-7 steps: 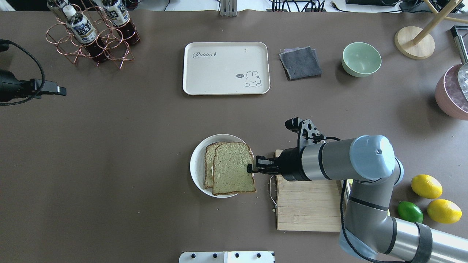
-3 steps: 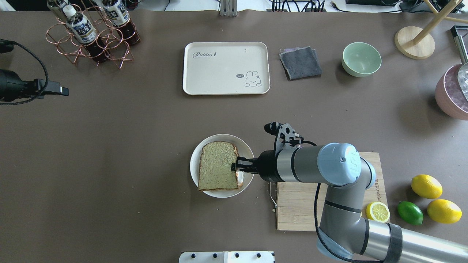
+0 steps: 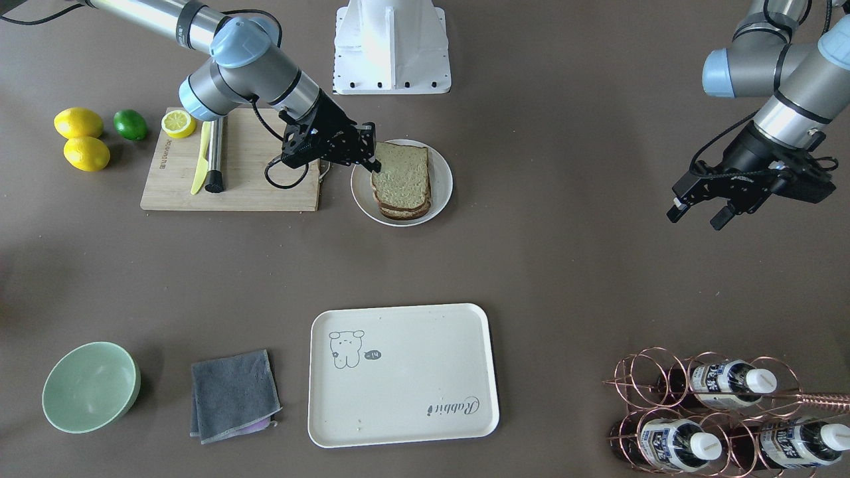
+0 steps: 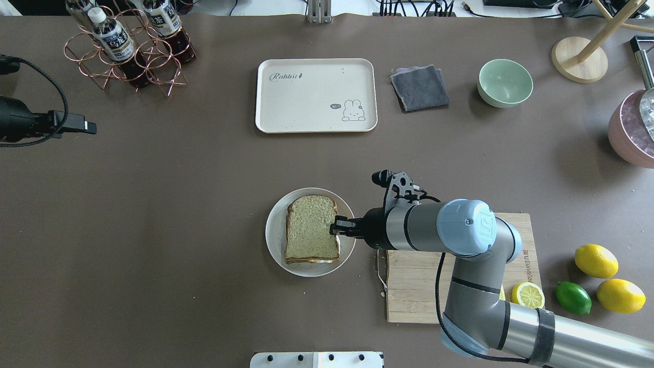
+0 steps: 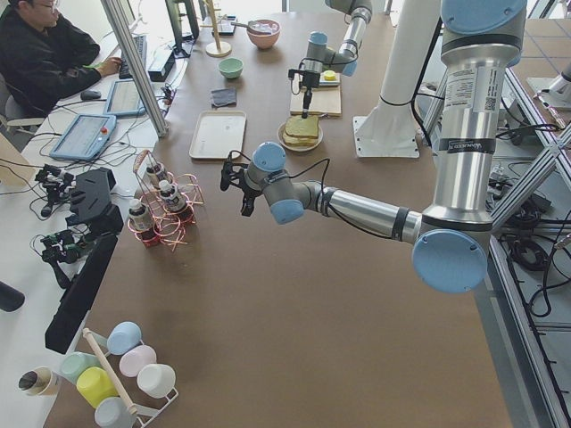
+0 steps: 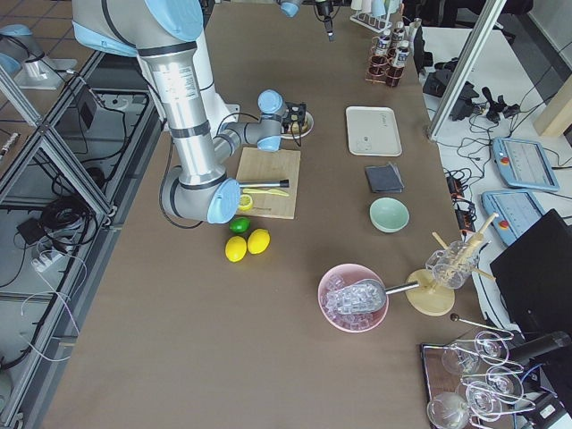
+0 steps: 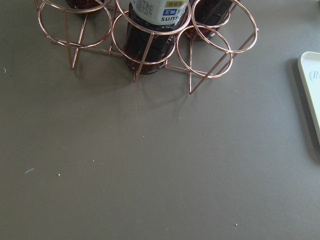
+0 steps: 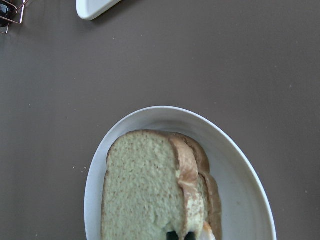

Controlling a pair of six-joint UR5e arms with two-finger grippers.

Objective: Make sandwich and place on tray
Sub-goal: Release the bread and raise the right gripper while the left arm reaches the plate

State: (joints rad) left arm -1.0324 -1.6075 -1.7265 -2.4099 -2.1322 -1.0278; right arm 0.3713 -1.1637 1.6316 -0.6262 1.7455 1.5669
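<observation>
The sandwich lies on a round white plate at the near middle of the table. Its pale greenish top slice rests on the lower slice, with a bit of egg at the edge. My right gripper reaches in from the right and is shut on the top slice's right edge. The cream tray with the "Rabbit" script lies bare at the far middle. My left gripper hangs open and empty, high over the table's left side.
A wooden cutting board with a knife and a lemon half lies under my right arm. Lemons and a lime lie beyond. A grey cloth, a green bowl and a copper bottle rack stand at the far side.
My right gripper carried the top slice leftward over the plate and lowered it onto the lower slice, where it now lies squared up. My left arm has barely moved.
</observation>
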